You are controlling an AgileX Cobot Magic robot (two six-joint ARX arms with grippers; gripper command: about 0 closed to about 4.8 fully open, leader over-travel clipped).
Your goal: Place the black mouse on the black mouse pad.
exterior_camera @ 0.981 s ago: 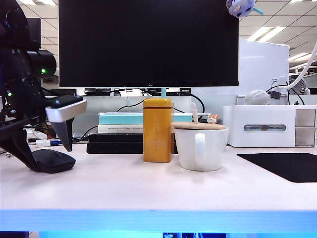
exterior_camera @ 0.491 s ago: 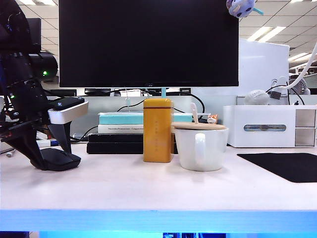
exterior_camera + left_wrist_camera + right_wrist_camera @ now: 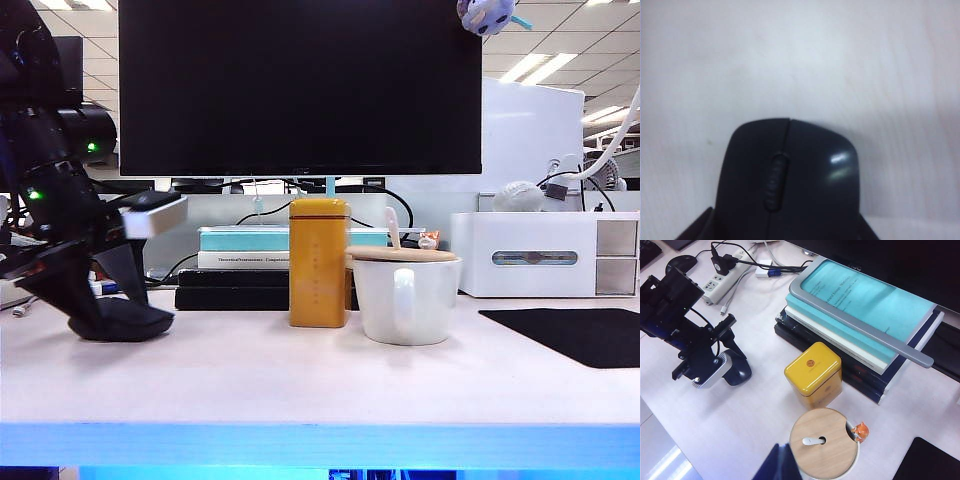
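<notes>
The black mouse (image 3: pixel 135 322) lies low on the desk at the far left, and its scroll wheel faces the left wrist camera (image 3: pixel 790 175). My left gripper (image 3: pixel 112 322) is shut on the mouse, with a dark finger pressed against each flank (image 3: pixel 696 231). In the right wrist view the same arm and mouse (image 3: pixel 741 373) appear from above. The black mouse pad (image 3: pixel 575 335) lies flat at the far right of the desk, its corner also in the right wrist view (image 3: pixel 932 462). My right gripper (image 3: pixel 783 464) hangs shut and empty high above the desk.
Between mouse and pad stand a yellow tin (image 3: pixel 320 262) and a white mug with wooden lid (image 3: pixel 405 295). Stacked books (image 3: pixel 245 265) and the monitor (image 3: pixel 300 85) sit behind. A white drawer box (image 3: pixel 545 255) is at back right, a power strip (image 3: pixel 722 282) behind the left arm.
The left gripper's jaws closed from wide onto the mouse, the wrist rolled, and the mouse shifted slightly right. The right arm kept still.
</notes>
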